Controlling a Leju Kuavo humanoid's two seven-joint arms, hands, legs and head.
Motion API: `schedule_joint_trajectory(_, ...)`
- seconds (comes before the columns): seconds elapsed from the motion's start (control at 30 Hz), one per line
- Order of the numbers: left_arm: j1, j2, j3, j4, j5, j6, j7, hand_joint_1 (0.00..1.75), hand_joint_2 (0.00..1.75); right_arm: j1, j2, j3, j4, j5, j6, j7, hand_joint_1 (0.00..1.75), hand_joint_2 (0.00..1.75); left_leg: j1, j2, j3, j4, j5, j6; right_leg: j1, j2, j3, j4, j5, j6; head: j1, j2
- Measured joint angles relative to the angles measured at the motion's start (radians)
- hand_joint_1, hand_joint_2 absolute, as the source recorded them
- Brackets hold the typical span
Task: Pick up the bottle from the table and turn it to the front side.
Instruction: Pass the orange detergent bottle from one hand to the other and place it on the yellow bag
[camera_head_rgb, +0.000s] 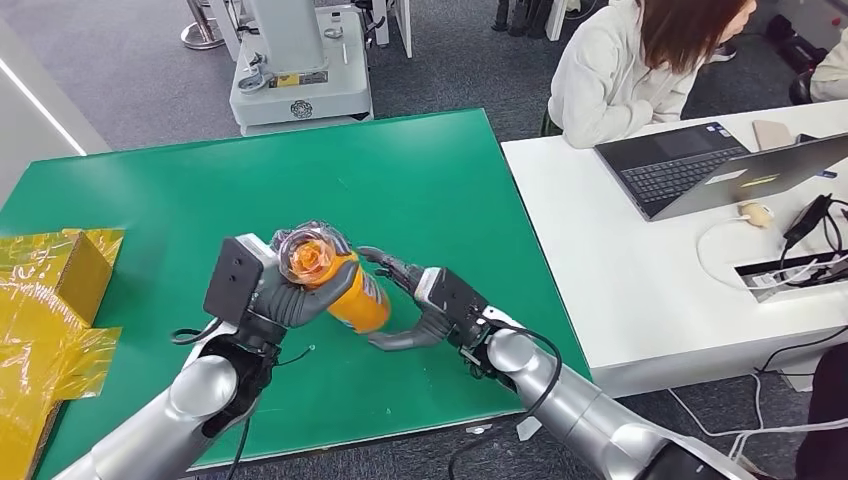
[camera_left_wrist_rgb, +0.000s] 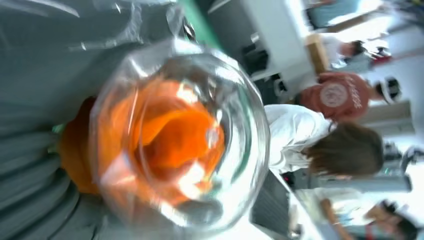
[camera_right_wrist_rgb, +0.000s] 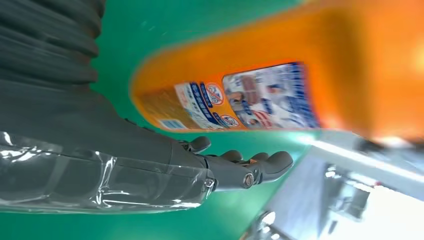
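In the head view my left hand (camera_head_rgb: 285, 295) grips an orange bottle (camera_head_rgb: 352, 296) near its clear cap (camera_head_rgb: 308, 258). The bottle is lifted off the green table (camera_head_rgb: 420, 170) and tilted, cap toward the camera. My right hand (camera_head_rgb: 428, 308) is close beside the bottle's lower end, fingers spread around it and holding nothing. The left wrist view looks straight at the bottle (camera_left_wrist_rgb: 170, 145) and its clear cap, with my left hand (camera_left_wrist_rgb: 30, 170) behind. In the right wrist view the bottle (camera_right_wrist_rgb: 300, 75) shows a blue and white label, with a gap between it and my right hand (camera_right_wrist_rgb: 150, 160).
A yellow taped cardboard box (camera_head_rgb: 55, 290) lies at the table's left edge. To the right stands a white desk (camera_head_rgb: 620, 270) with laptops (camera_head_rgb: 690, 165) and cables, where a person (camera_head_rgb: 630, 70) sits. A white machine base (camera_head_rgb: 300, 75) stands beyond the table.
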Motion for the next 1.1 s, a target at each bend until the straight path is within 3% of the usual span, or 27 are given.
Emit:
schedule_joint_trajectory(0.13,-0.018,0.035,-0.006,0.017,-0.202,0.026,0.0,1.75,1.75,0.066,-0.048,-0.05,-0.12,-0.06,-0.003,-0.042,0.0,1.75,0.0,0.0,0.0,0.0,0.0,0.0,0.0,0.0,0.0,0.0,0.0,0.0,0.0,0.0)
schedule_joint_trajectory(0.37,-0.051,0.096,-0.013,0.048,-0.537,0.086,0.048,1.75,1.75,0.288,-0.137,-0.221,-0.407,-0.037,-0.036,-0.104,0.0,1.75,0.0,-0.001,-0.001,0.0,-0.001,0.0,0.0,-0.001,0.0,-0.001,-0.001,0.001,0.0,0.0)
schedule_joint_trajectory(0.67,-0.137,0.127,-0.133,0.18,-1.099,0.186,0.205,1.75,1.75,0.54,-0.154,-0.43,-0.675,0.027,-0.073,-0.183,0.0,1.75,0.0,-0.001,-0.001,0.0,-0.001,0.0,0.0,-0.001,0.0,-0.001,-0.001,0.001,0.0,0.0)
schedule_joint_trajectory(0.9,-0.23,0.114,-0.237,0.329,-1.312,0.136,0.268,1.75,1.75,0.561,-0.136,-0.552,-0.712,-0.029,-0.071,-0.201,0.0,1.75,0.0,0.0,-0.001,0.0,-0.001,0.001,0.0,0.0,0.0,-0.001,0.0,0.0,0.0,0.0)
schedule_joint_trajectory(1.1,-0.259,0.082,-0.296,0.5,-1.401,0.047,0.408,1.75,1.75,0.548,-0.117,-0.592,-0.699,-0.029,-0.08,-0.205,0.0,1.75,0.0,0.001,-0.001,0.0,-0.001,0.001,0.0,0.001,0.0,-0.001,0.0,0.0,0.0,0.0)
